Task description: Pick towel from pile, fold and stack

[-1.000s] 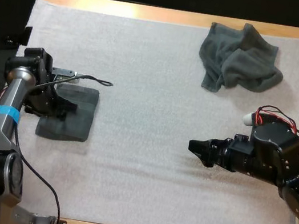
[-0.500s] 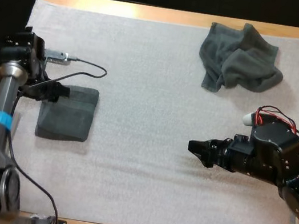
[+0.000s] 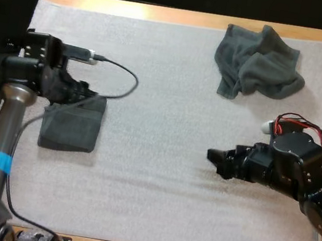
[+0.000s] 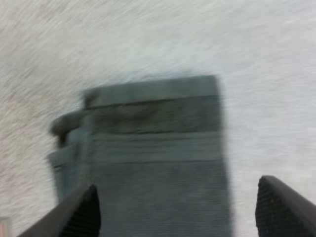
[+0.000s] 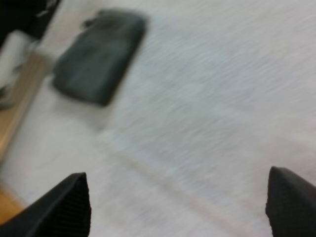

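Change: my left gripper, low over the folded towel a moment ago, has risen above its far edge, fingers apart and empty. My right gripper has hardly stirred and is likewise wide and empty. Count: towels, two, one folded at left and one crumpled towel at far right, which I judge is the next pick.

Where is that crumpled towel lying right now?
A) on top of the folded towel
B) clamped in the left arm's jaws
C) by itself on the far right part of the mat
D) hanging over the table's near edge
C: the crumpled towel lies alone on the far right part of the white mat, well apart from the folded towel at the left.
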